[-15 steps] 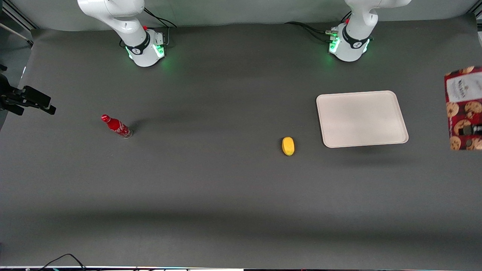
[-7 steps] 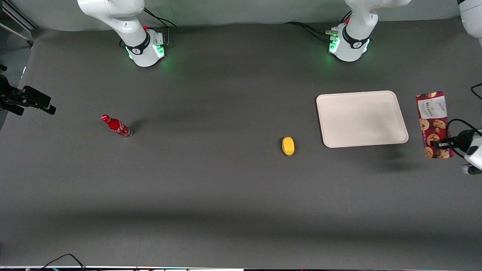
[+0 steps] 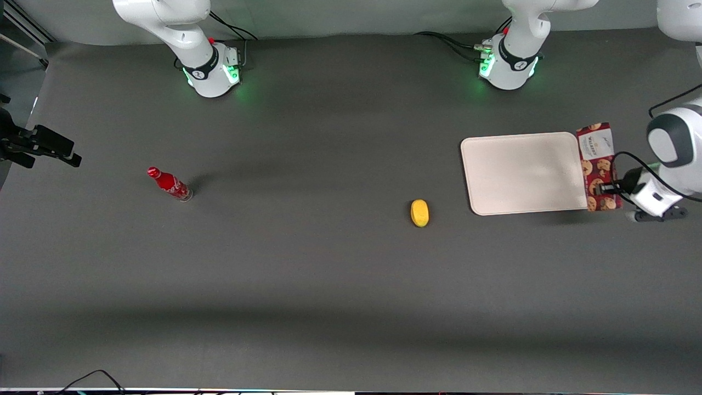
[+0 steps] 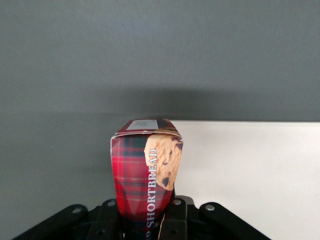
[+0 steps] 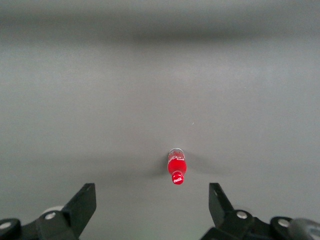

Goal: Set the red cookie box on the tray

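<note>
Going across the front view from its left edge, a red bottle [image 3: 169, 184] is standing alone on the dark desk [image 3: 307, 285] in the left-middle of the frame, well apart from everything else, and a small yellow object [image 3: 419, 213] is lying right of centre, near the tray's lower-left corner but not touching it. Next comes the tray [image 3: 521, 173], sitting bare in the right-middle of the frame. At its right-hand rim the red cookie box [image 3: 599, 166] is hanging in the air, its long side running up and down the frame and its inner edge just overlapping the tray's rim as seen from this camera. Farthest right, the left arm's claw [image 3: 607, 188] is clamping the lower part of the box from the side. In the left wrist view the red cookie box [image 4: 146, 172] is standing up out of the claw [image 4: 145, 220], the fingers [image 4: 173, 220] pressing against both of its narrow faces, and the tray [image 4: 250, 170] is spreading out just past it. The step in hand looks like the carry: the box is reaching the tray's edge but is not yet over its middle. The next move probably calls for shifting the box further in over the tray, lowering it until it is resting on the surface, and only then letting the fingers part.
</note>
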You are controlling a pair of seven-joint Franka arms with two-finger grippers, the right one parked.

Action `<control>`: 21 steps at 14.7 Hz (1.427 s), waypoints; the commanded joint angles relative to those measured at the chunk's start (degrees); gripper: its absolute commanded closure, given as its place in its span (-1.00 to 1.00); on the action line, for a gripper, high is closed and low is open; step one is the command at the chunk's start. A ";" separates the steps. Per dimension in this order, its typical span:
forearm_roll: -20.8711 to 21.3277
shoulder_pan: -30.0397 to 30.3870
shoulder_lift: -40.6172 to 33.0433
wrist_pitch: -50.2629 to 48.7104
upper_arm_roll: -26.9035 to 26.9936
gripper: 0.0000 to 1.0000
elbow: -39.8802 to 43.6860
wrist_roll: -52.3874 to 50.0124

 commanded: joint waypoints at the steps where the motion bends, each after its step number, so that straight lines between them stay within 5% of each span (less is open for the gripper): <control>1: -0.06 -0.15 -6.18 8.86 0.65 1.00 -11.38 2.72; 5: -1.54 -0.06 -5.92 10.98 1.27 1.00 -12.71 5.18; 6: -2.77 -0.15 -5.58 12.12 1.27 0.51 -12.63 6.32; 7: -3.31 -0.32 -4.96 12.48 1.18 -0.61 -12.19 7.20; 8: -3.31 -0.32 -4.78 12.48 1.18 -1.00 -11.67 7.21; 14: -3.14 -0.59 -7.06 -1.71 0.92 -1.00 -2.37 6.69; 18: -1.74 -0.94 -10.32 -21.22 0.13 -1.00 12.47 6.16; 21: 4.14 -0.94 -10.49 -37.39 -3.64 -1.00 27.14 3.01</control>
